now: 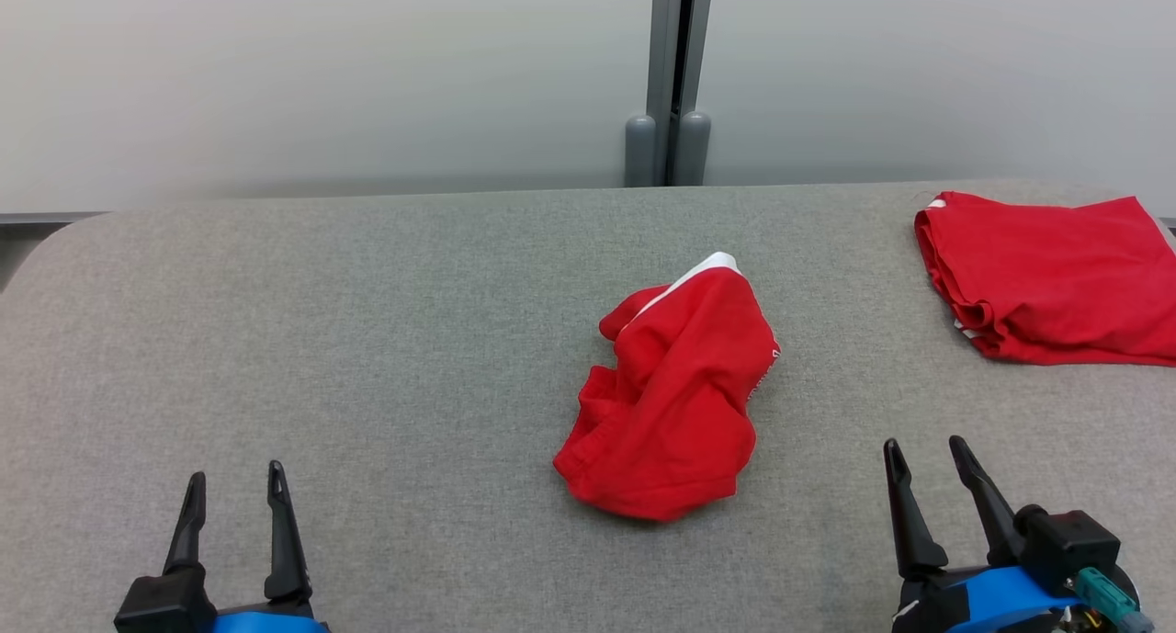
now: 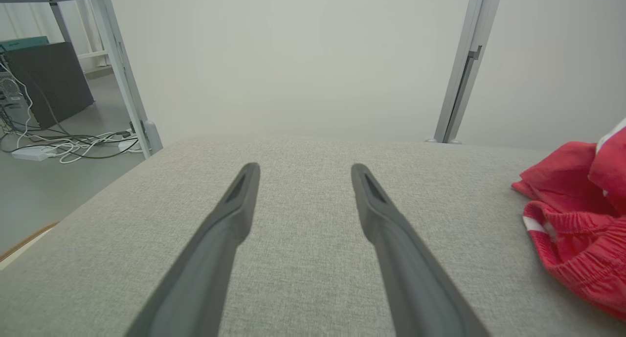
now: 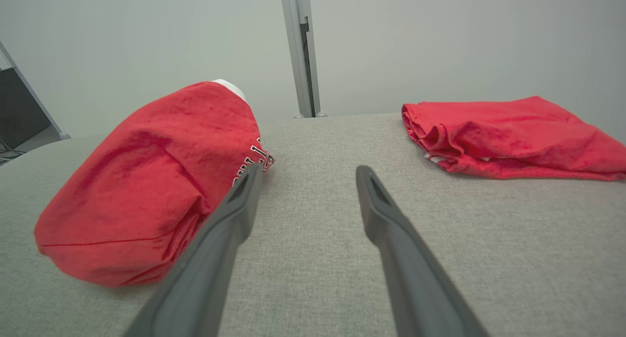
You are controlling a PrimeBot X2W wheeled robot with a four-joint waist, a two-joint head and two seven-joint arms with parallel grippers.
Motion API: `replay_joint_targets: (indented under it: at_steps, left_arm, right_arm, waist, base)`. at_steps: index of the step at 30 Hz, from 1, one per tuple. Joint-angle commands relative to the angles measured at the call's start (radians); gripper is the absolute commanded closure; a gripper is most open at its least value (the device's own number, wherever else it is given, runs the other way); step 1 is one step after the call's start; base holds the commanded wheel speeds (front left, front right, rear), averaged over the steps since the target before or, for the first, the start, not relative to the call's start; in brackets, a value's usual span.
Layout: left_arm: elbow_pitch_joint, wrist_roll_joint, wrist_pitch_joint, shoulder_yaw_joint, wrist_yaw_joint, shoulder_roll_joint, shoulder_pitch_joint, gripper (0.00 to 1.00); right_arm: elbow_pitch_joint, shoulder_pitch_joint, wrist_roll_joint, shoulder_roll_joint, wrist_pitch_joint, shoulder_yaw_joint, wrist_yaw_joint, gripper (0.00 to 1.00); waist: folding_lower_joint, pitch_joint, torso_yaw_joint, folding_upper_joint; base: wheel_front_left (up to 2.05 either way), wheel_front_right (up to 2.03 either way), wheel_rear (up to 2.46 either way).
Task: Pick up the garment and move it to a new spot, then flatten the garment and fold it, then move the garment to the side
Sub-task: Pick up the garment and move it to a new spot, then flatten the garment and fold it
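Head view: left pincer (image 1: 236, 474) and right pincer (image 1: 925, 444) both spread wide, empty, clear of the crumpled red garment (image 1: 671, 403).

The crumpled garment (image 1: 671, 403) was red with a white band and what looked like black-and-white lettering. The folded garment (image 1: 1047, 279) was red, white-trimmed. The table covering (image 1: 367, 339) was flecked grey. The left gripper (image 1: 236, 475) and right gripper (image 1: 923, 443) were black with blue bands.

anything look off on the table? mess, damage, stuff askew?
Only the crumpled garment, bunched in a heap at centre with white trim poking out. The folded garment at far right lies flat. No spill or damage. The left gripper and right gripper are open, empty.
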Motion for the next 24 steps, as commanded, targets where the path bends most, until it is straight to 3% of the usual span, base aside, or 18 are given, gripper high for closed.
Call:
replay_joint_targets:
  at_steps: [1, 24]
  left_arm:
    - [0.003, 0.003, -0.005, 0.002, -0.006, -0.002, 0.007, 0.0]
    - [0.024, 0.031, -0.005, 0.044, -0.04, -0.03, 0.017, 0.0]
  right_arm:
    - [0.005, 0.014, -0.006, -0.002, -0.001, -0.003, 0.0, 0.0]
    - [0.011, 0.028, -0.011, -0.002, 0.014, 0.002, 0.0, 0.0]
  waist:
    - [0.0, -0.004, 0.001, 0.0]
    - [0.0, -0.034, -0.01, 0.0]
  base:
    - [0.0, 0.0, 0.0]
    - [0.0, 0.0, 0.0]
